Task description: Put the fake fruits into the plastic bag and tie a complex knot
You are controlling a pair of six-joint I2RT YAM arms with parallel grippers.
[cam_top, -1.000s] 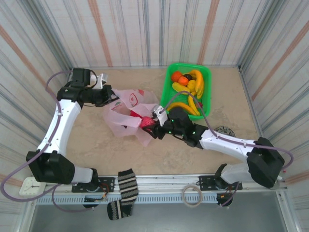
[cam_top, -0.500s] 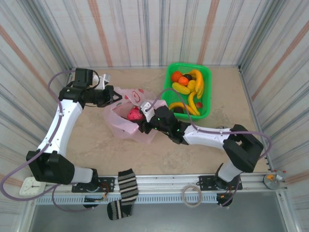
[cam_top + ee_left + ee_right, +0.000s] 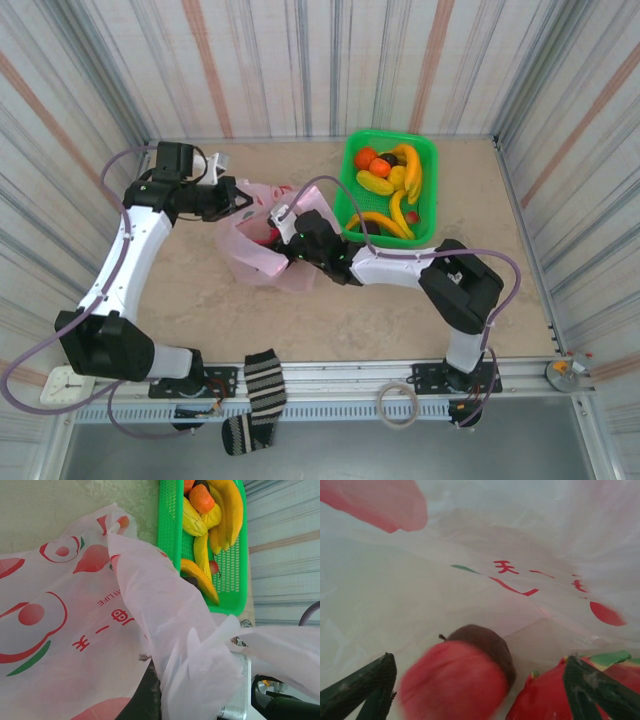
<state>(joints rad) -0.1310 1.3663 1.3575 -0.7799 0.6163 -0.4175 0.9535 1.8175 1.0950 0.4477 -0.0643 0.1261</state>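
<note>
The pink plastic bag (image 3: 262,258) lies left of centre on the table. My left gripper (image 3: 236,200) is shut on its bunched rim (image 3: 195,670) and holds the mouth up. My right gripper (image 3: 278,230) reaches into that mouth. Inside the bag (image 3: 470,555), my right gripper (image 3: 480,695) stands open, both dark fingers (image 3: 370,690) wide apart. A blurred red fruit (image 3: 452,682) sits loose between them, in front of a dark brown fruit (image 3: 492,645). Another red fruit (image 3: 547,697) lies to the right. More fake fruits (image 3: 390,178), bananas and orange ones (image 3: 205,520), lie in the green basket (image 3: 428,160).
The green basket's mesh wall (image 3: 170,525) stands right beside the bag, at the back right of the table. Striped walls close in three sides. A striped sock (image 3: 262,385) hangs over the front rail, and a tape roll (image 3: 400,405) lies to its right.
My right arm has swung left and pushed into the bag's mouth with the red fruit. Its jaws have opened wider and the fruit has come free. My left gripper has kept its hold.
</note>
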